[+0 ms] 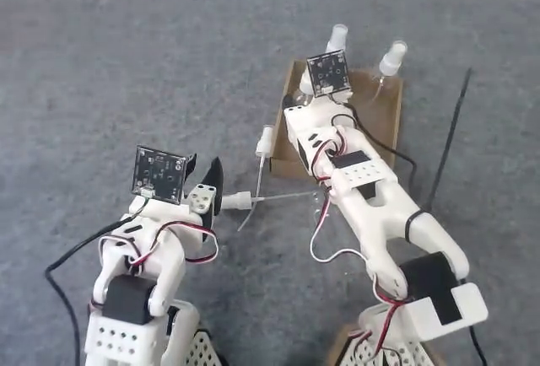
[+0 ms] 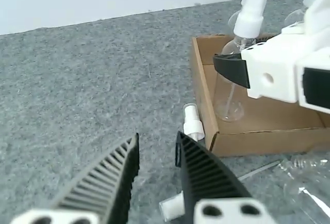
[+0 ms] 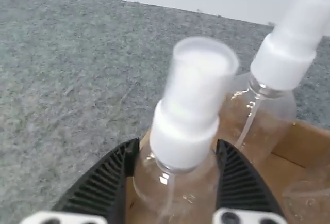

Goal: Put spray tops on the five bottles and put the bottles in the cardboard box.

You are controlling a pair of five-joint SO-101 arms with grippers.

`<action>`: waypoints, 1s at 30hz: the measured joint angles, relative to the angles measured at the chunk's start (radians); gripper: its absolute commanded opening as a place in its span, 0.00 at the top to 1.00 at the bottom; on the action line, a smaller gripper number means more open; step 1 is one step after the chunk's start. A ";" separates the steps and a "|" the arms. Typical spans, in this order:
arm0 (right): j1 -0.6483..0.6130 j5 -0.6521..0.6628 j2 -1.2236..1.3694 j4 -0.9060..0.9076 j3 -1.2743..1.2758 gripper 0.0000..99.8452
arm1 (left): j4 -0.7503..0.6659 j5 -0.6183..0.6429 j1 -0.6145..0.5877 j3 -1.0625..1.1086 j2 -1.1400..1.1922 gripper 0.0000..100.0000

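Desk (image 1: 126, 71) of grey felt-like cloth, carrying an open cardboard box (image 1: 384, 117) (image 2: 268, 136). The right end effector (image 3: 178, 152) is partly open around a capped bottle (image 3: 193, 105) (image 1: 337, 35), with one black jaw at each side of the bottle's shoulder. This bottle stands upright inside the box, near one side wall. A second capped bottle (image 3: 268, 100) (image 1: 393, 56) stands upright in the box, just beside the first.

The left end effector (image 2: 157, 139) is open and holds nothing, its ribbed jaws pointing toward the box. A spray top (image 1: 266, 141) (image 2: 193, 123) lies just outside the box wall. A lying spray top (image 1: 239, 201) (image 2: 171, 207) rests close under the open jaws, its thin tube reaching away from that arm. An uncapped bottle (image 2: 304, 177) of clear plastic lies on its side outside the box, near its front wall.
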 measured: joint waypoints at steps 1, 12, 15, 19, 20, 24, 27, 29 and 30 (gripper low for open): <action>-0.003 0.003 0.000 0.000 0.000 0.84 | 0.000 0.000 0.000 0.000 0.000 0.90; -0.005 0.009 0.000 0.000 0.000 0.69 | 0.000 0.000 0.000 0.000 0.000 0.90; -0.006 0.009 0.000 0.002 0.000 0.69 | 0.000 0.000 0.000 0.000 0.000 0.90; -0.006 0.009 0.000 0.011 0.000 0.69 | 0.000 0.000 0.000 0.000 0.000 0.90; -0.006 0.011 0.000 0.017 0.000 0.69 | 0.000 0.000 0.000 0.000 0.000 0.90; -0.006 0.012 0.000 0.092 -0.029 0.69 | 0.000 0.000 0.000 0.000 0.000 0.90; -0.006 0.012 0.000 0.147 -0.091 0.69 | 0.000 0.000 0.000 0.000 0.000 0.90; -0.006 0.012 0.000 0.180 -0.130 0.69 | 0.000 0.000 0.000 0.000 0.000 0.90; -0.006 0.012 0.000 0.203 -0.150 0.69 | 0.000 0.000 0.000 0.000 0.000 0.90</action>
